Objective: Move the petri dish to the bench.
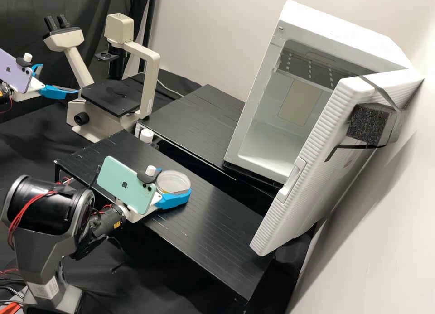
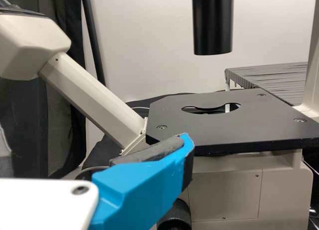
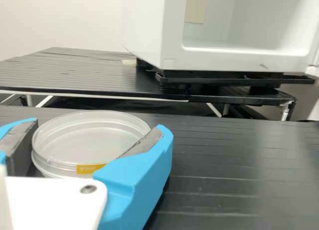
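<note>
The right gripper (image 1: 174, 187) is at the black bench (image 1: 217, 228) in the high view, its fingers on either side of the round, clear petri dish (image 1: 172, 181). In the right wrist view the right gripper (image 3: 94, 135) is shut on the petri dish (image 3: 84, 138), both dark pads against its sides; an orange label marks the dish's near rim. Whether the dish's underside touches the bench I cannot tell. Up at the far left, the left gripper (image 1: 56, 81) stands open and holds nothing. One finger of the left gripper (image 2: 94, 155) shows beside the microscope in the left wrist view.
A cream microscope (image 1: 152, 80) with a black stage (image 2: 219, 128) stands at the back left. Behind the bench is another black platform (image 1: 195, 119), carrying a white incubator (image 1: 253, 101) whose door (image 1: 312, 169) hangs open toward the bench's right end.
</note>
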Motion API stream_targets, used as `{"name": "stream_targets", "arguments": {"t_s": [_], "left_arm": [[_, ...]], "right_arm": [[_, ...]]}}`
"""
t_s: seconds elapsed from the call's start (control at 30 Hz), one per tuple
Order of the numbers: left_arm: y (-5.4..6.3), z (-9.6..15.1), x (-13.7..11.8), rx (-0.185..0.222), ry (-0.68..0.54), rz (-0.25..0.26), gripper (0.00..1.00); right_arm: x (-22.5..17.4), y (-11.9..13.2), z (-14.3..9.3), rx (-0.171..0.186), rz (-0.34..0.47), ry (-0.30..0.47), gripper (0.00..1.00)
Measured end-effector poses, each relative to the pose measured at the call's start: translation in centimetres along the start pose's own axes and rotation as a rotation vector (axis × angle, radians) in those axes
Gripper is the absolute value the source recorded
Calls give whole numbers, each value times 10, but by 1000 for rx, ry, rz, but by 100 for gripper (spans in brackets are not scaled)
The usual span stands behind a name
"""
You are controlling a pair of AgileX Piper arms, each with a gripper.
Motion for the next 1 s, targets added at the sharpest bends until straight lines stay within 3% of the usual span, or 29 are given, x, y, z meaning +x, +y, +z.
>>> {"name": "stream_targets", "arguments": {"t_s": [0.1,0.13,0.47,0.67,0.87,1.0], "left_arm": [[0,0,0,0,0,0,100],[0,0,0,0,0,0,100],[0,0,0,0,0,0,100],[0,0,0,0,0,0,100],[0,0,0,0,0,0,100],[0,0,0,0,0,0,100]], "right_arm": [[-1,0,2,6,-2,-1,0],[-2,0,3,5,-4,-3,100],[-5,0,5,-4,0,-1,100],[-8,3,2,11,13,10,100],[-18,12,-2,-15,59,17,100],[-27,24,-6,-2,115,34,100]]}}
